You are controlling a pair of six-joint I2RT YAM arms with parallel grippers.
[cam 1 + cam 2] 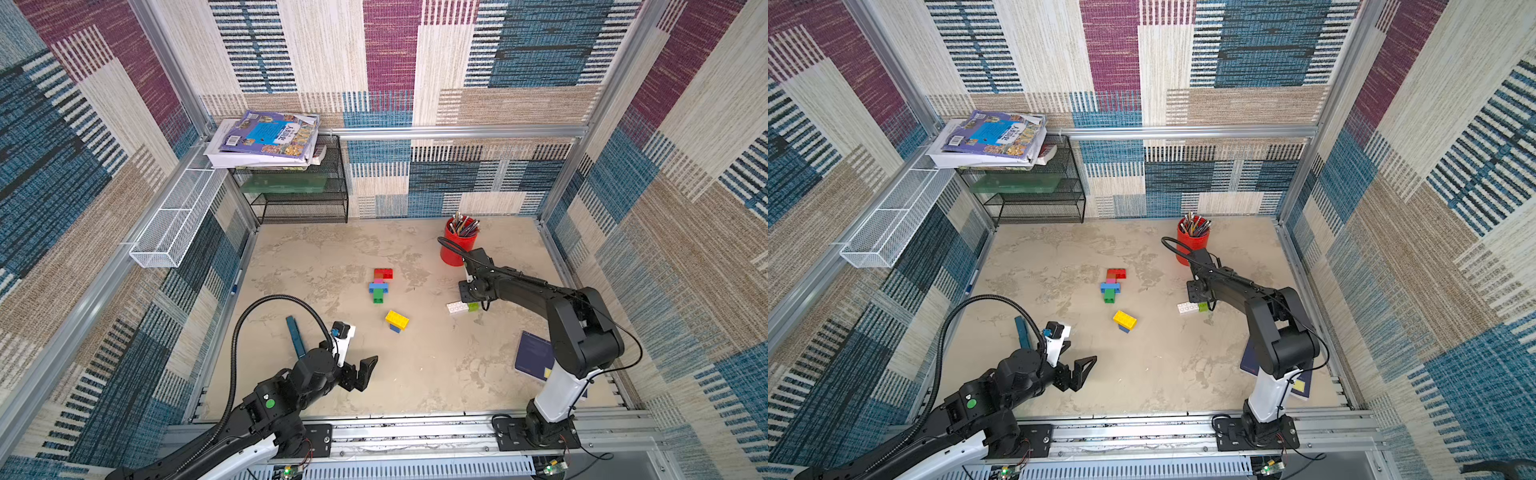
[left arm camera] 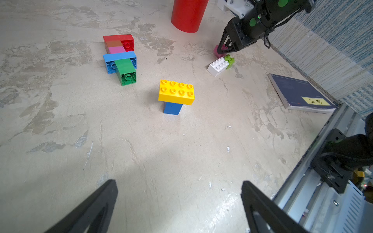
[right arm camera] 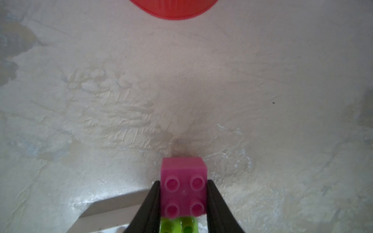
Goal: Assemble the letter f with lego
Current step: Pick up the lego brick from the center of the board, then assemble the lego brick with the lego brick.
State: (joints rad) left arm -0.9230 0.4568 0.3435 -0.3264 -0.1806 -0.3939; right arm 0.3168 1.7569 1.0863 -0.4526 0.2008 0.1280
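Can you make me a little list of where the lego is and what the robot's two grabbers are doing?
Left gripper: open, empty
Right gripper: shut on the pink brick, near the white brick and lime brick
Joined stack: red, orange, pink, blue, green, lying mid-table
Yellow brick: sits on a blue brick
Red cup: holds pens, at the back
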